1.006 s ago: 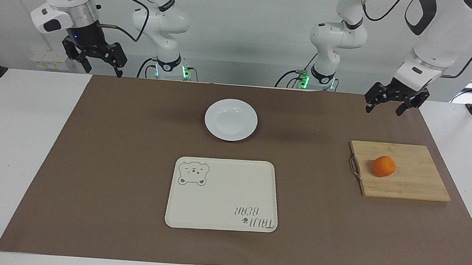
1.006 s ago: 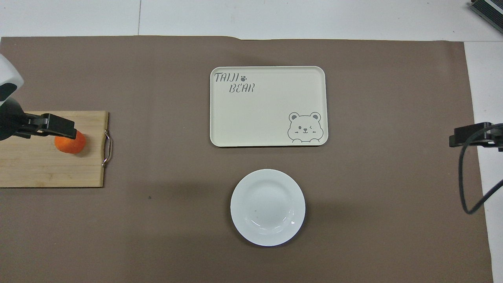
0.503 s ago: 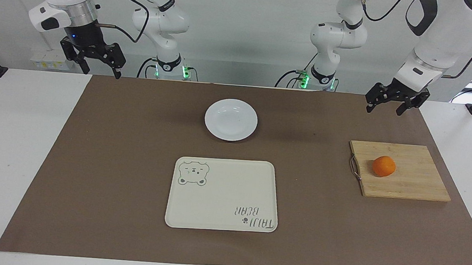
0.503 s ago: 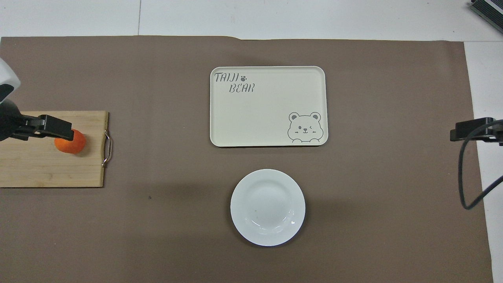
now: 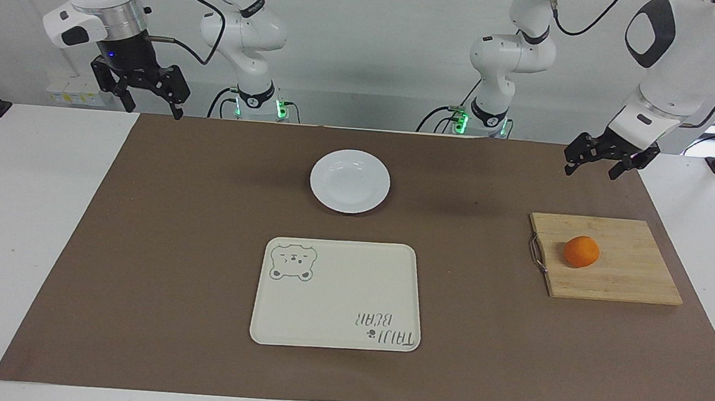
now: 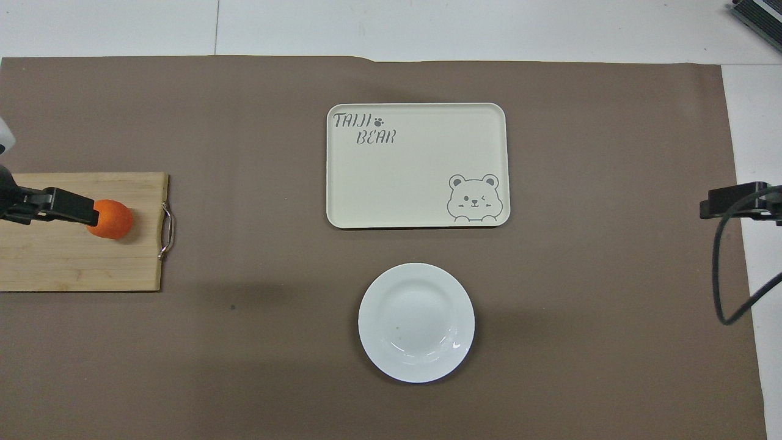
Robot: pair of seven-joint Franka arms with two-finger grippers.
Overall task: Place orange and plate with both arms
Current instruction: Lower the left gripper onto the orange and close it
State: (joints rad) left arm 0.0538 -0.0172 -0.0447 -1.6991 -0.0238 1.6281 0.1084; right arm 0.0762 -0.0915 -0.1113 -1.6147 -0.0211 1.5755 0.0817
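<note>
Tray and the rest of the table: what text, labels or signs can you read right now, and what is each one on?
"TAIJI BEAR", with a small paw print after TAIJI: printed in one corner of the cream tray.
No words, but a winking bear drawing in the tray's diagonal corner.
Plate, orange, cutting board and brown mat: no readable text.
Arms: no readable markings.

Two high opposed views, shared table (image 5: 29, 215)

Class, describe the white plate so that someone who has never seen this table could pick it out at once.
On the brown mat, find the cream bear tray in the middle. The plate lies just beside it, nearer to the robots. It is round, glossy and plain white; the tray is rectangular and printed.
</note>
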